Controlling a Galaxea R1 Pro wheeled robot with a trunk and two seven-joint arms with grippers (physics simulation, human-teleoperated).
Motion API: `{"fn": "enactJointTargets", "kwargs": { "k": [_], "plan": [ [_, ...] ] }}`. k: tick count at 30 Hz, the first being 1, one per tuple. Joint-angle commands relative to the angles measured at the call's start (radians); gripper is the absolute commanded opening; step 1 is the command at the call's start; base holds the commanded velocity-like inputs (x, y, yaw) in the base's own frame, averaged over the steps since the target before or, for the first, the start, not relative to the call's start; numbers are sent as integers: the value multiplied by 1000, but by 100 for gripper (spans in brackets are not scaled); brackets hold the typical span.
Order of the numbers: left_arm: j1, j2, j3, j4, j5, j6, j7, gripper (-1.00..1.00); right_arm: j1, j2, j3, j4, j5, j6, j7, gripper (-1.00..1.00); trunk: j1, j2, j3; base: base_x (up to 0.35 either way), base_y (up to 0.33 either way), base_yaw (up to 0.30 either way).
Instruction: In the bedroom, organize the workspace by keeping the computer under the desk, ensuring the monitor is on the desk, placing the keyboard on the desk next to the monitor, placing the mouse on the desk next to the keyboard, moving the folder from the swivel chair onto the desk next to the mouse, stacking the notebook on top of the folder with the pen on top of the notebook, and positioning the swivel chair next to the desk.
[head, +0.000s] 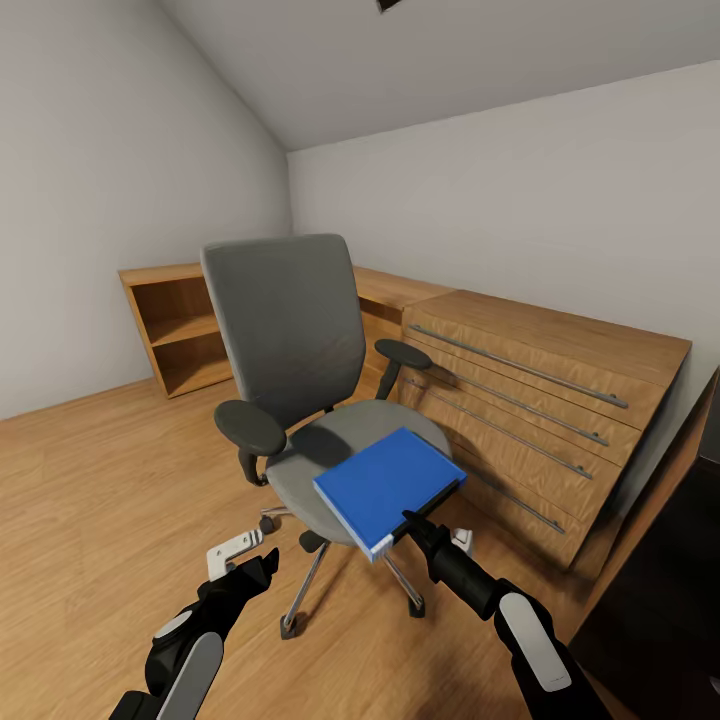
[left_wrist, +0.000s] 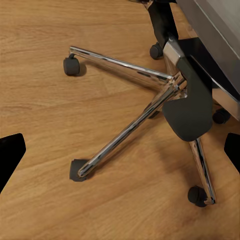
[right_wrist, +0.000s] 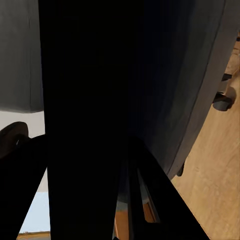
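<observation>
I see a light-wood drawer unit (head: 545, 400) with long metal handles beside an open wooden shelf unit (head: 180, 330), wood plank floor (head: 90, 500), plain grey walls (head: 90, 180).

Even soft light, sharp renders — right wrist view v. dark.

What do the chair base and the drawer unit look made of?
swivel chair base: polished chrome metal, going by the mirror-like reflections on its legs in the left wrist view; castors look like black plastic. drawer unit: light wood, visible grain, with grey metal-looking bar handles.
</observation>
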Motion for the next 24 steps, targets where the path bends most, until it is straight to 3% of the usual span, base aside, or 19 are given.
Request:
{"fn": "enactJointTargets", "kwargs": {
  "k": [1,15,24],
  "plan": [
    [-1,1,-2,-1,9,1,10,100,0,1,-3,0,-2,8,0,-100,0,0,-1,0,0,0],
    [-1,1,-3,-2,10,1,10,100,0,1,-5,-2,-3,7,0,-100,-46,84,37,-4,0,0],
    [-1,1,-5,-2,10,1,10,100,0,1,-7,-52,-1,-2,1,-100,-81,147,65,-300,0,0]
  ]
}}
